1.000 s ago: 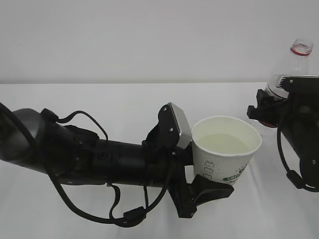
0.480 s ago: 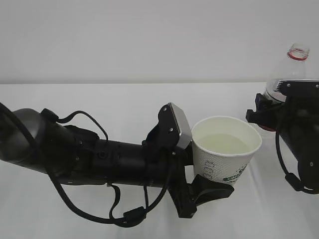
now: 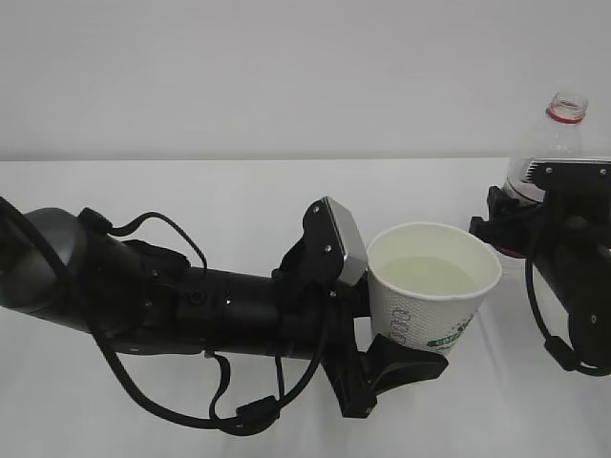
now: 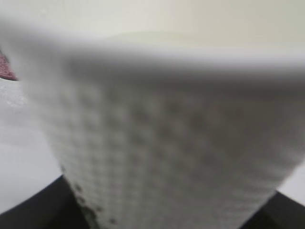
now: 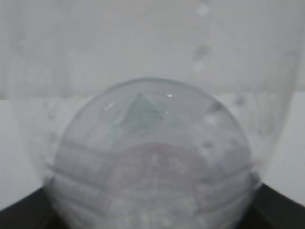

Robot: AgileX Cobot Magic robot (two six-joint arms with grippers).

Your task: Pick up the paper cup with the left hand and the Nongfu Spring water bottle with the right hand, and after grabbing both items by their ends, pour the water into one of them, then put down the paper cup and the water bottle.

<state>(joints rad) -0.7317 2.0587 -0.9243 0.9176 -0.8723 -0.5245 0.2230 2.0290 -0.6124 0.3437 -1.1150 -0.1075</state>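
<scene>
While the left hand (image 3: pixel 382 329) grips the paper cup (image 3: pixel 431 291) upright at centre, water (image 3: pixel 430 275) fills it partway. At far right, the right hand (image 3: pixel 535 224) clamps the Nongfu Spring water bottle (image 3: pixel 554 138), neck up, above the white counter (image 3: pixel 239 200).

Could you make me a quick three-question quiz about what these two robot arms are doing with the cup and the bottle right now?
1. True or false: the paper cup in the left gripper is empty.
2. Which thing does the right gripper hold? A) a metal can B) the Nongfu Spring water bottle C) a spoon
3. Fill in: the bottle's open mouth points ____.

Key
1. False: pale water shows inside the cup.
2. B
3. Upward; the bottle stands nearly upright, no cap on it.
</scene>
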